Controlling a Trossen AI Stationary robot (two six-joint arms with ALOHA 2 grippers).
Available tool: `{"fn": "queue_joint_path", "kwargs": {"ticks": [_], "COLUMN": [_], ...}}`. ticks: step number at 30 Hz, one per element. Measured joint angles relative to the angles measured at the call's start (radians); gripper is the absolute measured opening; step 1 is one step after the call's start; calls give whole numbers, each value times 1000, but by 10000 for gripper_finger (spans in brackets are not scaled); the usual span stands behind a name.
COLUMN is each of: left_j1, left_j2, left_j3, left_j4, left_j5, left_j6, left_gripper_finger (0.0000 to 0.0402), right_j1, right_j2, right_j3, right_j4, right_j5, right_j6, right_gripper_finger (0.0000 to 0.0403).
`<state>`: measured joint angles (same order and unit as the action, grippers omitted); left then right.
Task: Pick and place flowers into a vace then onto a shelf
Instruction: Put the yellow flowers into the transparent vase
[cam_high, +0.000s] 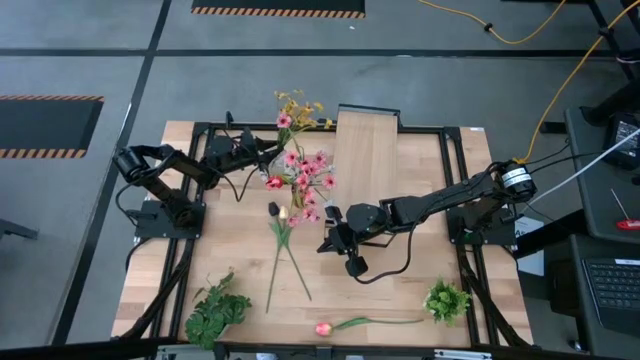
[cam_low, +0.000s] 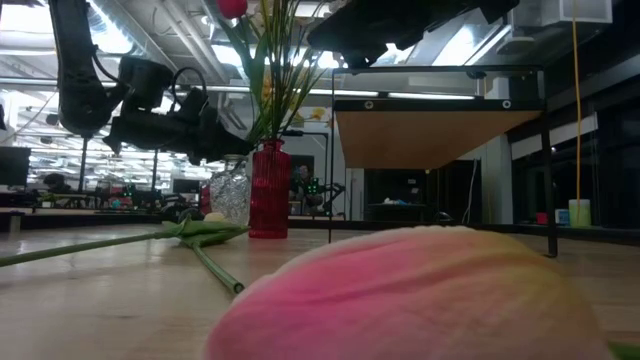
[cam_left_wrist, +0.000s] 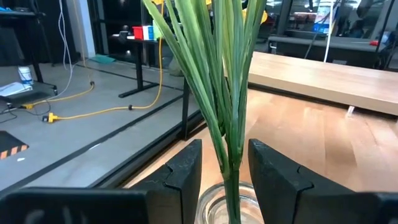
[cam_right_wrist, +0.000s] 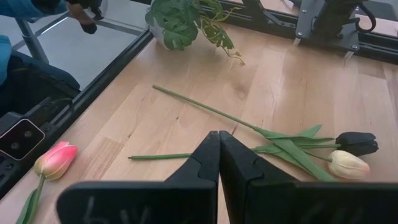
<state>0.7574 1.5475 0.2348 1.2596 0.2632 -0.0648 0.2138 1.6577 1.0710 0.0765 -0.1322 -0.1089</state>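
Several green flower stems (cam_left_wrist: 224, 93) stand in the clear glass vase (cam_left_wrist: 227, 208), pink and yellow blossoms (cam_high: 305, 175) on top. The vase (cam_low: 230, 190) seems to stand on its base on the table's far left part. My left gripper (cam_left_wrist: 227, 168) reaches it level from the left, with only the stems between its fingers. My right gripper (cam_right_wrist: 219, 135) hangs shut and empty above the table's middle (cam_high: 328, 238). Under it, two flowers (cam_high: 283, 250) lie flat, a cream bud (cam_right_wrist: 348, 165) and a dark bud (cam_right_wrist: 357, 143). A pink tulip (cam_high: 323, 328) lies by the near edge. The shelf (cam_high: 367, 150) stands at the back. My left gripper has the green stems between its two fingers (cam_left_wrist: 186, 177), one on each side. The fingers come level from the table's left. The rim lies below the gap, and the stems rise upright past the fingertips. The fingers stand open around the stems.
A red cylinder (cam_low: 268, 190) stands right beside the vase. Leafy green bunches lie at the near left (cam_high: 215, 310) and near right (cam_high: 447, 300). A dark frame (cam_high: 450, 135) runs round the tabletop. A person's blue sleeve (cam_right_wrist: 18, 9) shows beyond the table's edge.
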Motion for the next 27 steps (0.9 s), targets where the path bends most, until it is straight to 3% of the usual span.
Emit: {"fn": "queue_joint_path", "kwargs": {"ticks": [19,27], "left_j1": [-5,-6], "left_j2": [-156,-156], "left_j3": [6,107], "left_j4": [-102,-290], "left_j5": [-62,-54], "left_j6": [25,45], "left_gripper_finger": [124,124], "right_j1": [0,0], "right_j2": [0,0], "right_j3": [0,0], "right_j4": [1,2], "right_j5": [0,0], "right_j6": [0,0], "right_gripper_finger": [10,10]}}
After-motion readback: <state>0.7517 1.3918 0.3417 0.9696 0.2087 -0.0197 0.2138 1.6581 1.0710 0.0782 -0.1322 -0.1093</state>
